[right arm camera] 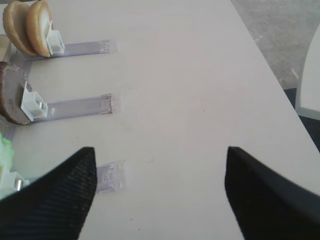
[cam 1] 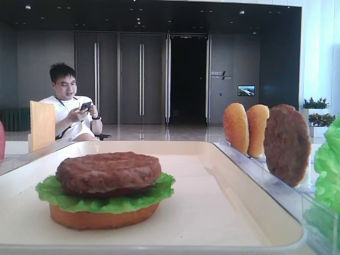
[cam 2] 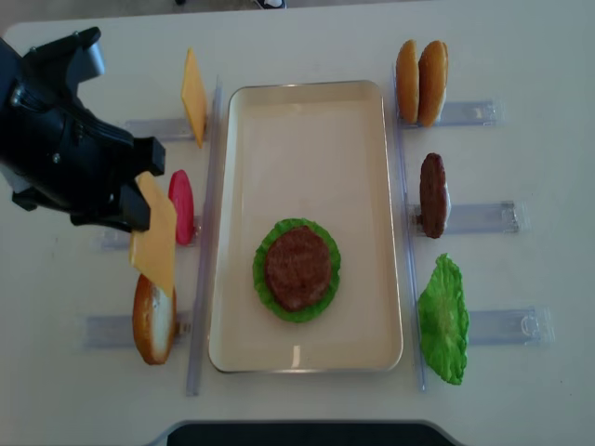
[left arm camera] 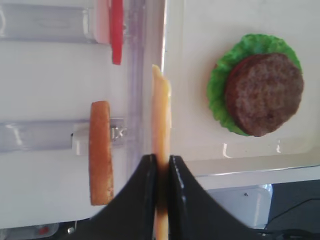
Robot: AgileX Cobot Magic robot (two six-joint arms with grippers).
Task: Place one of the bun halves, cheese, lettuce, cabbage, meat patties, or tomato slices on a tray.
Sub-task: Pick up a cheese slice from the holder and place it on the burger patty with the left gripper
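My left gripper [cam 2: 139, 192] is shut on a thin yellow cheese [cam 2: 154, 244] slice and holds it in the air left of the cream tray [cam 2: 307, 111]. In the left wrist view the cheese [left arm camera: 161, 112] shows edge-on between the shut fingers of the left gripper [left arm camera: 161, 162], over the tray's left rim [left arm camera: 167, 60]. On the tray lies a meat patty [cam 2: 297, 267] on lettuce [cam 2: 265, 279] on a bun half [cam 1: 103, 219]. My right gripper [right arm camera: 160, 152] is open over bare table with nothing between its fingers.
Clear racks flank the tray. On the left stand a second cheese slice [cam 2: 193, 96], a tomato slice [cam 2: 181, 206] and a bun half [cam 2: 153, 319]. On the right stand two bun halves [cam 2: 420, 82], a patty [cam 2: 433, 195] and lettuce [cam 2: 443, 319]. A person [cam 1: 69, 106] sits behind the table.
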